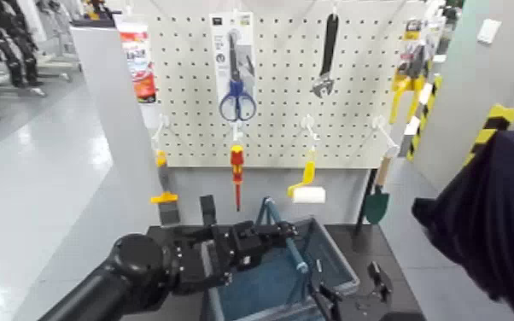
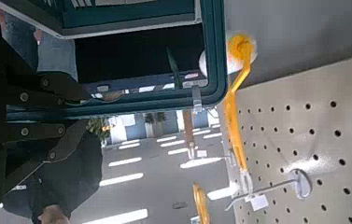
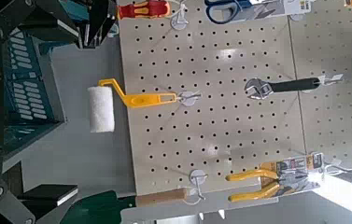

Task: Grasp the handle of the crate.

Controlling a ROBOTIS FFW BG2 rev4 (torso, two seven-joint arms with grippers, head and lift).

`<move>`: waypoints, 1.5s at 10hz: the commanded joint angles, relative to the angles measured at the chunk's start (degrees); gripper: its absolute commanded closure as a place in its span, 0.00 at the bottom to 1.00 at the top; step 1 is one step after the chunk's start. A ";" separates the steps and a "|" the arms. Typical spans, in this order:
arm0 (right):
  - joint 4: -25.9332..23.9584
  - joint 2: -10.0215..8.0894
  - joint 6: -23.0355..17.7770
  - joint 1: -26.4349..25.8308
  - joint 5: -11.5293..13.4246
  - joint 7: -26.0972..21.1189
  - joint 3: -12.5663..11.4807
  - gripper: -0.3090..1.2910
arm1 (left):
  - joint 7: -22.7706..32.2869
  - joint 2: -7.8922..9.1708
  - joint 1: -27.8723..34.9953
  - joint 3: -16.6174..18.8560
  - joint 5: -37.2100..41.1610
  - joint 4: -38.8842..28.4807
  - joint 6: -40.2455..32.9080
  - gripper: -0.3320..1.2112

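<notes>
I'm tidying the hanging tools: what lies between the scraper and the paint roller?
The red-and-yellow screwdriver hangs between the scraper and paint roller, seen in the head view.

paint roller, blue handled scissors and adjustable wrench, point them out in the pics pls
paint roller (image 3: 101,109): right wrist view, on its white roller sleeve
blue-handled scissors (image 1: 245,107): head view, on the right-hand blue finger loop
adjustable wrench (image 1: 330,47): head view, on its dark handle

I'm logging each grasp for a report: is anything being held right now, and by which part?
Yes: the left hand is closed around the crate's handle, near the middle of its bar. The right hand holds nothing.
</notes>
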 commanded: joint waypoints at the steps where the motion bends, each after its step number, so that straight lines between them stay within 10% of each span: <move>1: -0.27 0.09 0.00 0.35 0.26 -0.20 -0.41 0.28 | -0.11 0.68 2.35 1.48 0.02 -4.37 1.45 0.99; 15: -0.27 0.44 0.61 1.14 1.49 -1.78 -1.11 0.28 | 12.37 6.05 16.85 7.90 9.42 -27.66 8.39 0.99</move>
